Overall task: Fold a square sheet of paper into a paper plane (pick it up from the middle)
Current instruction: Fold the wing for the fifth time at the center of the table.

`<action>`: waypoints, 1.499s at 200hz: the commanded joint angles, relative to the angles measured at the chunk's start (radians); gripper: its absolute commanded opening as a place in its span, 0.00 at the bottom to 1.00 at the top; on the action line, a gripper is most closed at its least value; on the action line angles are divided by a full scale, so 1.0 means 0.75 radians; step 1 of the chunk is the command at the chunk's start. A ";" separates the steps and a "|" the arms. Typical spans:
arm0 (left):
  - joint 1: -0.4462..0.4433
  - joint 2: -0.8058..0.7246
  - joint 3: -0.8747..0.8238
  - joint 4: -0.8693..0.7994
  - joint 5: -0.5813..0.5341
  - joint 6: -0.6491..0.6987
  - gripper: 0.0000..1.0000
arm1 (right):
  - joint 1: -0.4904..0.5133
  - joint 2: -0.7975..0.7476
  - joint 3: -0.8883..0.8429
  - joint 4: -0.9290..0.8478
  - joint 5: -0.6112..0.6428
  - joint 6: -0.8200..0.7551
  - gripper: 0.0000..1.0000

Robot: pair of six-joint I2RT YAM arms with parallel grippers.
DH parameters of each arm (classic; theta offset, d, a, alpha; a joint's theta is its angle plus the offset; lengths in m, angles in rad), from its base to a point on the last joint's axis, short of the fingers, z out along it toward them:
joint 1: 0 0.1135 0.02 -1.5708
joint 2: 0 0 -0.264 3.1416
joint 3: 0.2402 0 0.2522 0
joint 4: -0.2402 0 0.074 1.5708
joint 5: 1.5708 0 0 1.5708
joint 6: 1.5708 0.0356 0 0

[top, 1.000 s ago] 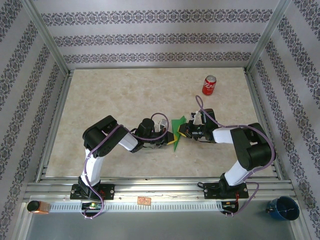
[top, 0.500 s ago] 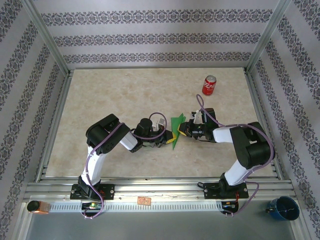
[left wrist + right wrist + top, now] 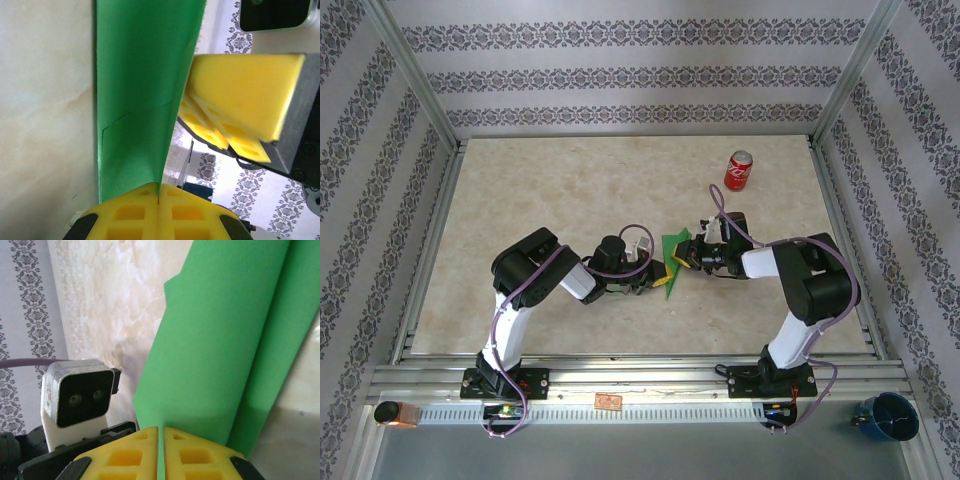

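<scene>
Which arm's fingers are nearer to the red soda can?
The right arm's fingers, slightly open at the green paper on the side toward the can. The left arm's fingers pinch it from the opposite side, farther away.

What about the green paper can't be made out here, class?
Top external: the green paper, its creases too small, partly under both jaws.
Left wrist: its far end, cut off by the top edge.
Right wrist: far end cut off likewise; near edge behind the slightly open jaws.
</scene>
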 commanded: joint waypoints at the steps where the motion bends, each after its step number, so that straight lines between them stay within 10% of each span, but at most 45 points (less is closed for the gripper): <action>1: 0.013 -0.010 0.011 -0.077 0.016 0.017 0.00 | -0.017 0.037 0.041 0.026 -0.019 -0.008 0.13; 300: 0.013 -0.082 -0.103 -0.180 -0.125 0.023 0.00 | -0.016 0.090 0.146 -0.051 -0.099 -0.072 0.11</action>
